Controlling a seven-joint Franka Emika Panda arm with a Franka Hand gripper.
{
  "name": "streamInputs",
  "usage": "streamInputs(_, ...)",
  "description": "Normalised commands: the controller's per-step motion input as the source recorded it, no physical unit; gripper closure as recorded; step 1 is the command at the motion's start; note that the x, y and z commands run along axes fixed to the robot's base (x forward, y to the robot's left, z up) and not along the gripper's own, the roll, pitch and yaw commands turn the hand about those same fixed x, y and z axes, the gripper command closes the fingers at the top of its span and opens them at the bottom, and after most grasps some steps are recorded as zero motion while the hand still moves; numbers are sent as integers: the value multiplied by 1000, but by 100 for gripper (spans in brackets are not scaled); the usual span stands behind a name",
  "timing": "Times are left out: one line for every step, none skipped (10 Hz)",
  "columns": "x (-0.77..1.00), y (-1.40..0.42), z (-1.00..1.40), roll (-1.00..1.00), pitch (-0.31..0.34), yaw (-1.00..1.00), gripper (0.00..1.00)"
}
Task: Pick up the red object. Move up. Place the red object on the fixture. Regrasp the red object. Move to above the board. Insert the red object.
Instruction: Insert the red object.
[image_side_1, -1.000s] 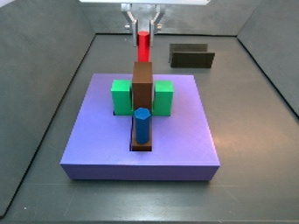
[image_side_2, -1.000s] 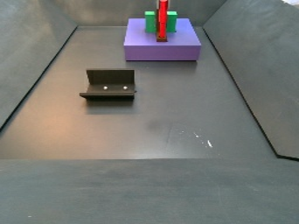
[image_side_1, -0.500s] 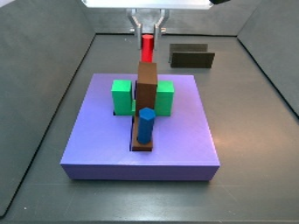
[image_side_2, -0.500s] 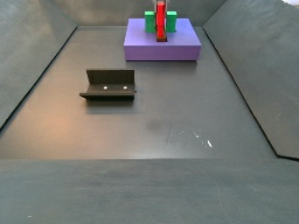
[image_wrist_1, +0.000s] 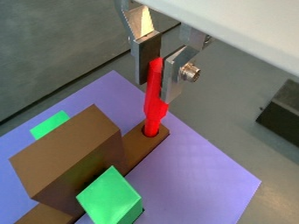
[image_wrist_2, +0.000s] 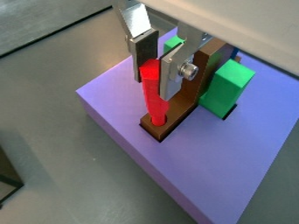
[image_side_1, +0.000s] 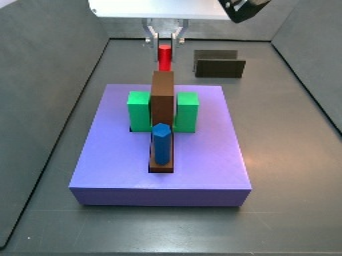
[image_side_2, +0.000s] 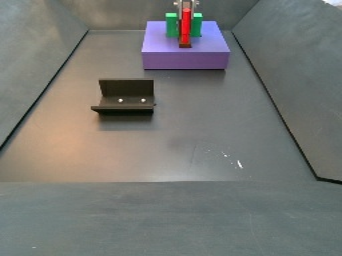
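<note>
The red object (image_wrist_1: 153, 96) is a slim red peg standing upright, and my gripper (image_wrist_1: 159, 63) is shut on its upper half. Its lower tip sits in a hole of the brown strip (image_wrist_1: 149, 137) on the purple board (image_wrist_1: 205, 171). In a wrist view the red object (image_wrist_2: 152, 96) enters the strip just in front of the tall brown bar (image_wrist_2: 205, 66). In one side view my gripper (image_side_1: 164, 38) (image_side_2: 187, 8) hangs over the board's far end (image_side_1: 160, 160) (image_side_2: 186, 55), in the other over its near end, with the red object (image_side_1: 164, 56) (image_side_2: 185, 30) below it. The fixture (image_side_1: 219, 65) (image_side_2: 124, 96) stands empty on the floor.
Green blocks (image_side_1: 139, 110) (image_side_1: 189, 110) flank the tall brown bar (image_side_1: 163, 95) on the board. A blue peg (image_side_1: 160, 143) stands in the strip at the board's near end. Grey walls (image_side_1: 60, 110) enclose the dark floor (image_side_2: 187, 150).
My gripper has come down a little with the red object, whose lower tip has sunk lower behind the brown bar. The brown bar and the blue peg have shifted a little sideways and back.
</note>
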Motion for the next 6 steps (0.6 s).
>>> streamInputs(0, 0, 0, 487, 44, 0, 100)
streamInputs(0, -9, -29, 480, 34, 0, 100)
streamInputs(0, -77, -120, 371, 7, 0, 100)
streamInputs(-66, -151, -109, 359, 0, 34, 100)
streamInputs(-54, -246, -57, 300, 0, 94, 100)
streamInputs(0, -231, -89, 151, 0, 49, 100)
